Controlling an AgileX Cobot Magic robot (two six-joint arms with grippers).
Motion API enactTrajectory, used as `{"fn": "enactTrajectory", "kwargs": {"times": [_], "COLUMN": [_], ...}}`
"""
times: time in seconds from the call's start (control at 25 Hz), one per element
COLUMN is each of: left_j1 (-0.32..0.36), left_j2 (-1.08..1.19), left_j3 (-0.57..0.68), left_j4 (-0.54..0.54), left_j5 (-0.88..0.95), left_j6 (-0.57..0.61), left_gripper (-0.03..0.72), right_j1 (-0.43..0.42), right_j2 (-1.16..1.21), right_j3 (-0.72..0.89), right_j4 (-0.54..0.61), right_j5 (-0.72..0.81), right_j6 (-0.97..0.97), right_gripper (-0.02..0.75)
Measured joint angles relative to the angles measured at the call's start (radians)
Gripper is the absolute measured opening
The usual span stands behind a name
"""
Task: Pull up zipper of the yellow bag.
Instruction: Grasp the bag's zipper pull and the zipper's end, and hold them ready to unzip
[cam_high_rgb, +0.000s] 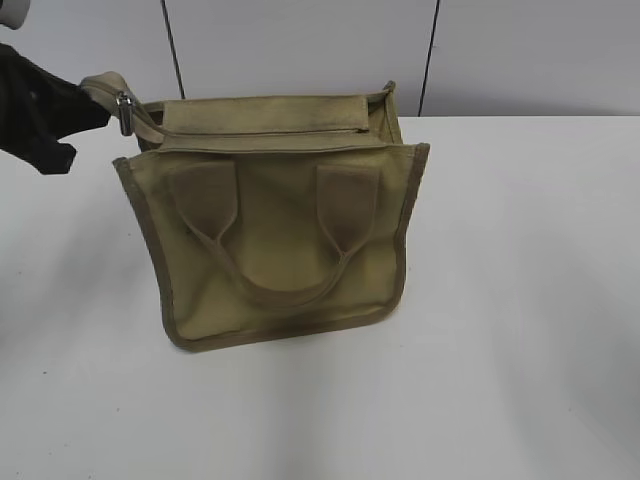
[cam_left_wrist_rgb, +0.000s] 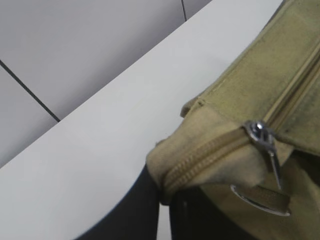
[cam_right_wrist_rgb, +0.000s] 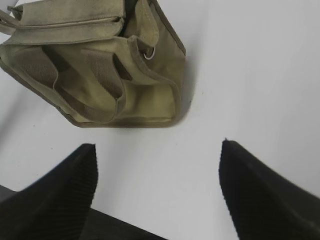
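yellow bag (cam_high_rgb: 280, 240) standing near far edge of surface (cam_high_rgb: 520, 350). soft, light canvas. zipper (cam_left_wrist_rgb: 210, 152) end tab pinched by left claw (cam_left_wrist_rgb: 162, 200); pull (cam_left_wrist_rgb: 265, 142) small, slippery. right claw (cam_right_wrist_rgb: 157, 185) spread, empty.

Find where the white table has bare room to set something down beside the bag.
Free: table right of the bag, and the strip in front of it. Crowded: the bag's back-left corner, where the left claw holds the zipper end.

White table (cam_high_rgb: 520, 300), yellow bag (cam_high_rgb: 275, 235) standing upright on it, handle side facing front
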Motion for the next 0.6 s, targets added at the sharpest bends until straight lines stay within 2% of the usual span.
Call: {"fn": "enactTrajectory", "kwargs": {"times": [0.08, 0.16, 0.4, 0.52, 0.6], "left_j1": [0.000, 0.002, 0.013, 0.013, 0.014], "left_j2": [0.000, 0.000, 0.000, 0.000, 0.000], "left_j3": [0.000, 0.000, 0.000, 0.000, 0.000], "left_j4": [0.002, 0.002, 0.002, 0.002, 0.002], "left_j5": [0.009, 0.020, 0.028, 0.028, 0.028], "left_j6": [-0.006, -0.006, -0.007, -0.007, -0.007], "left_gripper": [0.008, 0.008, 0.008, 0.008, 0.008], "right_j1": [0.039, 0.116, 0.464, 0.595, 0.654], "right_j2": [0.134, 0.228, 0.538, 0.710, 0.830], "right_j3": [-0.058, -0.108, -0.296, -0.431, -0.535], "right_j4": [0.017, 0.018, -0.037, -0.074, -0.086], "right_j5": [-0.026, -0.075, -0.285, -0.360, -0.369], "right_j6": [-0.023, -0.021, 0.130, 0.193, 0.216], "right_gripper": [0.577, 0.577, 0.552, 0.544, 0.528]}}
